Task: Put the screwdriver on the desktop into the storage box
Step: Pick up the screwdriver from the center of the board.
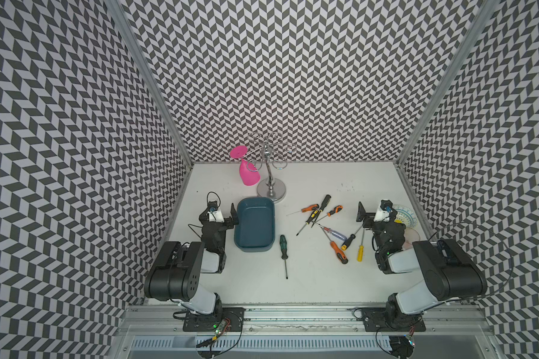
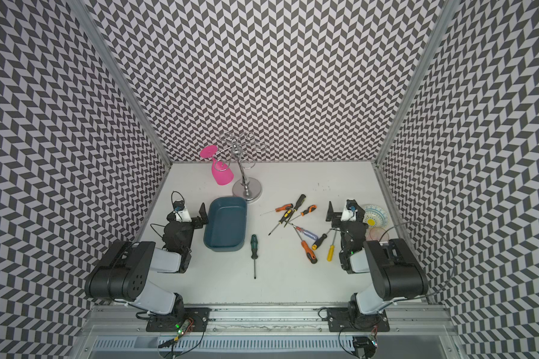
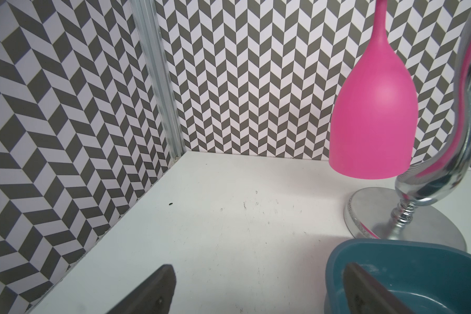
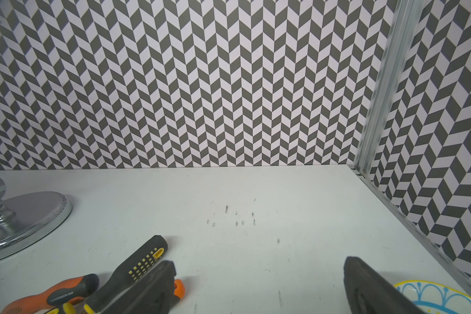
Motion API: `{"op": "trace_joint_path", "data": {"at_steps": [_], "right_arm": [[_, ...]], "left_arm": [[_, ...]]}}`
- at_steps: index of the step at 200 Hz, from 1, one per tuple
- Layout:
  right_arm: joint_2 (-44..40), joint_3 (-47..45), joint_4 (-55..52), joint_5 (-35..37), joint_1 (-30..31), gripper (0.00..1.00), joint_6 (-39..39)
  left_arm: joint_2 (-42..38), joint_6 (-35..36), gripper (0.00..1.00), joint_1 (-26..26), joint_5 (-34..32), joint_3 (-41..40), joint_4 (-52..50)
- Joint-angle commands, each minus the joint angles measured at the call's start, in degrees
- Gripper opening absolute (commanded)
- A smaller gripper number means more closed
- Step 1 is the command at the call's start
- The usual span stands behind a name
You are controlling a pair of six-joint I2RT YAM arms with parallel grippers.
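Not a tool stowed: my left end effector (image 3: 259, 282) and right end effector (image 4: 260, 274) gape empty — storage box (image 1: 255, 223) apparently bare, green screwdriver (image 1: 283, 245) and screwdriver heap (image 1: 335, 233) on the table (image 1: 308, 279).

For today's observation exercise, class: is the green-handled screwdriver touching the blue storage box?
Apart. In both top views a strip of white desktop shows between the green-handled screwdriver and the side wall of the storage box.
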Motion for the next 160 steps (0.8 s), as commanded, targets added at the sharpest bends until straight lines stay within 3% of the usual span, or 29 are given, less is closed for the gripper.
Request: {"op": "trace_joint_path", "data": {"at_steps": [1,98,117,136,143,160], "right_arm": [[0.7,0.5,1.9,0.6,-0.4,0.99,0.3],[-0.4,0.5,1.5,0.2,-0.4,0.99,0.3],[-5.0,2.5,-6.3,-0.9,-0.4,0.99,-0.1],[-11.3,7.5,-20.9,-0.4,-0.4,0.99,1.0],[-13.1,9.9,-27.4,-0.6,-0.4,0.99,2.5],[-16.4,12.2,-31.4,-5.2,-0.3,0.99,4.9]], "left_arm": [[-0.3,0.1,1.0,-0.1,0.4,0.7,-0.1],[-0.6,-0.2,1.0,0.3,0.6,0.7,0.3],[-4.6,-0.8,0.99,-0.1,-1.2,4.8,-10.0],[-8.2,-1.7,1.0,-0.5,-4.4,11.3,-23.4],[-9.6,-4.9,0.99,-0.6,-6.7,12.9,-26.4],[-13.7,-12.7,1.0,-0.6,-10.2,15.9,-33.4]]}}
